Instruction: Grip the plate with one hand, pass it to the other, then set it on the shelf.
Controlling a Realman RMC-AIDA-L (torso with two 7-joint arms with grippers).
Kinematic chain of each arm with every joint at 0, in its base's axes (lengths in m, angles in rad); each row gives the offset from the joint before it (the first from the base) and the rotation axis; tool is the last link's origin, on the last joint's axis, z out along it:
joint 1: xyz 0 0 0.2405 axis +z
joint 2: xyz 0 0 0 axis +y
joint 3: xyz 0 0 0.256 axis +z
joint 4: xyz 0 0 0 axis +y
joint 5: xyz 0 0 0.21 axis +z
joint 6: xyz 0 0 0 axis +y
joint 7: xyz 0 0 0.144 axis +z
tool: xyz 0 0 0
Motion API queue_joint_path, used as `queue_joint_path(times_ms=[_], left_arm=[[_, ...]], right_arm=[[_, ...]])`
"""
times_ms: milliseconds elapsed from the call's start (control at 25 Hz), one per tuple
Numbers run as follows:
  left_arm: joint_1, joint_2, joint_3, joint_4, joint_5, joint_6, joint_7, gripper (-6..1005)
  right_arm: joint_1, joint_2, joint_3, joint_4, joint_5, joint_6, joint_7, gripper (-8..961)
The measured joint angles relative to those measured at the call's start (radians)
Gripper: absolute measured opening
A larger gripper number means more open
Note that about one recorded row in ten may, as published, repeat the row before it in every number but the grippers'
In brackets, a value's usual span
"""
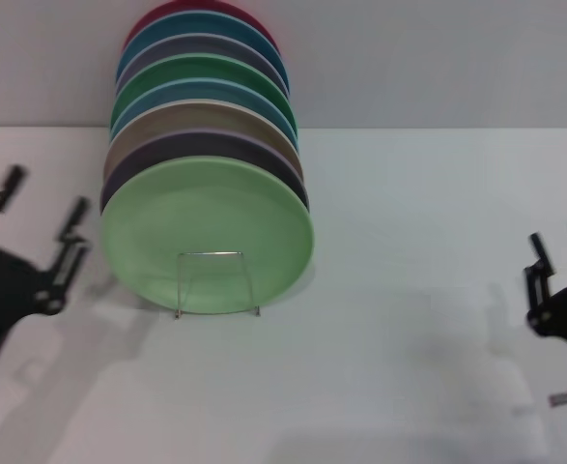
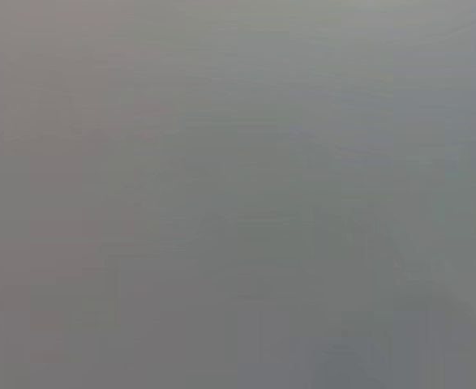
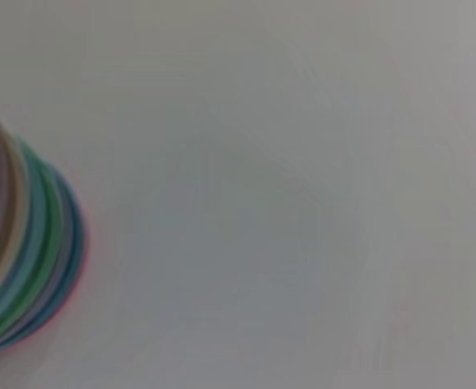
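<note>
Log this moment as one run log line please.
plate: upright, front of shelf row | left gripper: open, empty, beside plate | right gripper: open, empty, far right

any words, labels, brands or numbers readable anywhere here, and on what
None: no text, label, brand or number shows in any view.
The light green plate at the front of the wire rack is plain, as are the plates behind it.
The left gripper and right gripper are bare black.
The left wrist view shows only a blank grey surface.
</note>
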Motion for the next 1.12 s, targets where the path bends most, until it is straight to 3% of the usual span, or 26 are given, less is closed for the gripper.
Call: queue_joint_path(times_ms=[200, 240, 360, 400, 440, 600, 800, 880, 1000, 1120], left_arm=[[0.066, -0.001, -0.087, -0.044, -0.001, 0.030, -0.096, 541], [0.108, -0.003, -0.164, -0.053, -0.001, 0.011, -0.261, 541], [0.125, -0.003, -0.189, -0.044, -0.001, -0.023, -0.361, 542], [0.129, -0.003, -0.191, -0.039, -0.001, -0.039, -0.394, 542], [0.135, -0.004, -0.191, -0.035, -0.001, -0.063, -0.430, 542], [0.143, -0.007, -0.186, -0.045, -0.001, -0.137, -0.462, 557], [0.141, -0.009, -0.185, -0.054, 0.000, -0.173, -0.464, 720], [0.141, -0.009, -0.186, -0.058, 0.000, -0.187, -0.464, 785], [0.132, -0.009, -0.195, -0.059, -0.001, -0.201, -0.462, 801], [0.125, -0.008, -0.201, -0.059, -0.002, -0.203, -0.458, 817]], right_arm=[[0.033, 0.000, 0.056, -0.064, 0.000, -0.019, 0.153, 339], [0.045, -0.001, 0.066, -0.085, 0.000, -0.030, 0.207, 339], [0.084, -0.003, 0.079, -0.161, 0.000, -0.062, 0.402, 340], [0.116, -0.004, 0.080, -0.228, -0.001, -0.074, 0.563, 341], [0.116, -0.004, 0.080, -0.228, -0.001, -0.074, 0.563, 341], [0.180, -0.004, 0.066, -0.337, -0.011, -0.079, 0.783, 342], [0.222, -0.011, 0.039, -0.466, -0.028, -0.090, 1.013, 344], [0.223, -0.011, 0.039, -0.490, -0.032, -0.098, 1.049, 345], [0.221, -0.006, 0.051, -0.528, -0.032, -0.126, 1.075, 346], [0.218, -0.006, 0.060, -0.529, -0.030, -0.126, 1.053, 502]])
